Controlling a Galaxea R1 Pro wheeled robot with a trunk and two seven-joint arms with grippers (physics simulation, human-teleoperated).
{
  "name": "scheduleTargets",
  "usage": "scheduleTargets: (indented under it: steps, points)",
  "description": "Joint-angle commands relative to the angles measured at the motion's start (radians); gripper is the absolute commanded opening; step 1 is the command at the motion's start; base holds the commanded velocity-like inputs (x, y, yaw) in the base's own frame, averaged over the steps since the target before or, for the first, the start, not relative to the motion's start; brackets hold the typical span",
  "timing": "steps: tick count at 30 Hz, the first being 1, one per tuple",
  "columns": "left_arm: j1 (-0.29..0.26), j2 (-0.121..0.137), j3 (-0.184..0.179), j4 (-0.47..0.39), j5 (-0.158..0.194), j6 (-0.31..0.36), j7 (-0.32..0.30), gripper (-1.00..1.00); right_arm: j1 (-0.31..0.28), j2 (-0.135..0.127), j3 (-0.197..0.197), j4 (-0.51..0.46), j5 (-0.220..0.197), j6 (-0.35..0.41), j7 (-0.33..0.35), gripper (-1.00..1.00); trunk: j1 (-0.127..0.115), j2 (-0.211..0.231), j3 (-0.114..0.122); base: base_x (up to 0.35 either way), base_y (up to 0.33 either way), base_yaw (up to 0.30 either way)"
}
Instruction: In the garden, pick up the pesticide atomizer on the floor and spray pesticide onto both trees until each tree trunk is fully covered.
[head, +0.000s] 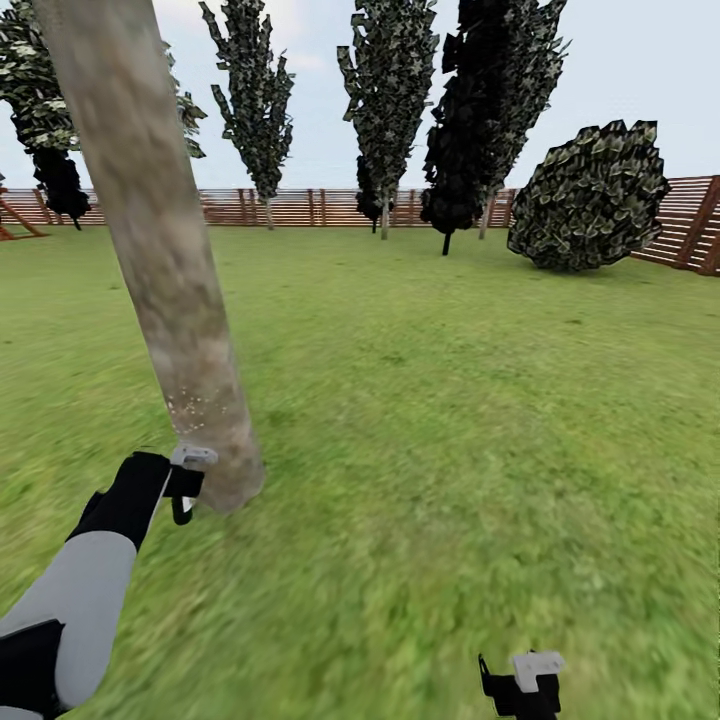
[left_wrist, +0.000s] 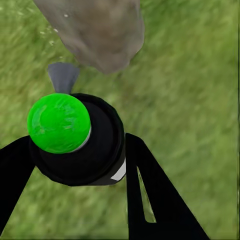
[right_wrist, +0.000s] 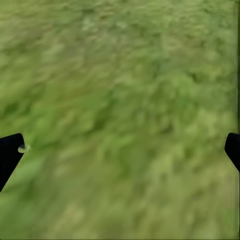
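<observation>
Clamped between the black fingers (left_wrist: 150, 190) of the left gripper (left_wrist: 75, 165): the pesticide atomizer (left_wrist: 80, 145), probably light, rigid and slick, best taken round its black body below the green cap, nozzle facing the tree trunk (left_wrist: 100, 30) just ahead; right gripper (right_wrist: 120, 150) wide, empty over grass.

Ground: green lawn (head: 450, 430) filling the lower frame.
Standing on it: pale tree trunk (head: 170, 270), left; dark bush (head: 590, 195), upper right.
</observation>
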Motion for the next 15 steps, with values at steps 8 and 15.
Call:
scheduleTargets:
  steps: [8,15]
  points:
    - [0.004,-0.073,-0.004,0.01,0.008,-0.001,0.002,-1.0,0.0,0.0,0.0,0.0,0.0,0.0,0.0,1.0,0.0,0.0,0.0,0.086,-0.272,0.229]
    - [0.02,-0.042,0.011,0.007,0.006,-0.001,0.003,-1.0,0.0,0.0,0.0,0.0,0.0,0.0,0.001,1.0,0.0,0.0,0.0,0.087,-0.272,0.277]
